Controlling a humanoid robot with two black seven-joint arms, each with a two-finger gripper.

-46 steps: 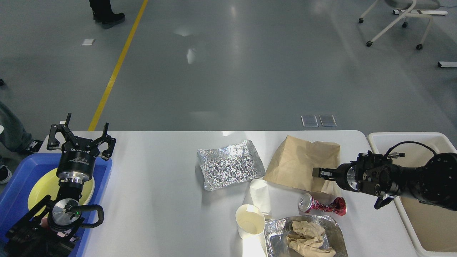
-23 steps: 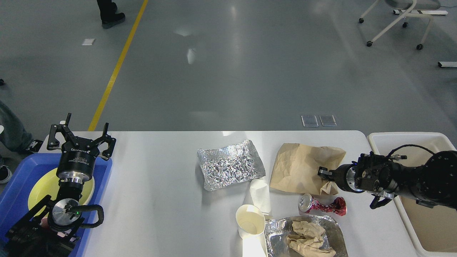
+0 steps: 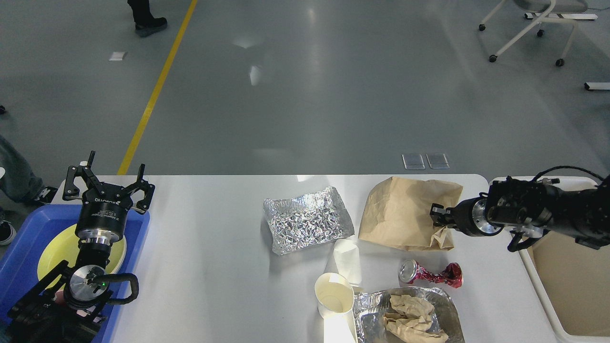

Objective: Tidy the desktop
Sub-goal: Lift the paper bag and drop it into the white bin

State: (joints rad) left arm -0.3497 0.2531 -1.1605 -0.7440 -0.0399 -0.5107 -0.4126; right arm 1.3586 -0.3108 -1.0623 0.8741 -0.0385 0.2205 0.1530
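Head view: desktop (image 3: 214, 267) spans the lower frame. Right gripper (image 3: 437, 215) pinches the paper bag's (image 3: 400, 212) right edge, beside the crushed can (image 3: 430, 275). Left gripper (image 3: 108, 183) hangs with fingers spread above the blue tray (image 3: 19, 257), holding nothing.

Right gripper (image 3: 436, 215) has moved up and away from the robot, pulling back toward the cream bin (image 3: 564, 286); its arm now crosses the bin's far rim instead of lying over the bin's middle. Brown paper bag (image 3: 405, 212) went with it, its right edge pinched at the fingertips: the bag has shifted toward the desktop's (image 3: 214, 267) far edge. Gap between the bag and the crushed red can (image 3: 430, 275) below the gripper has widened.
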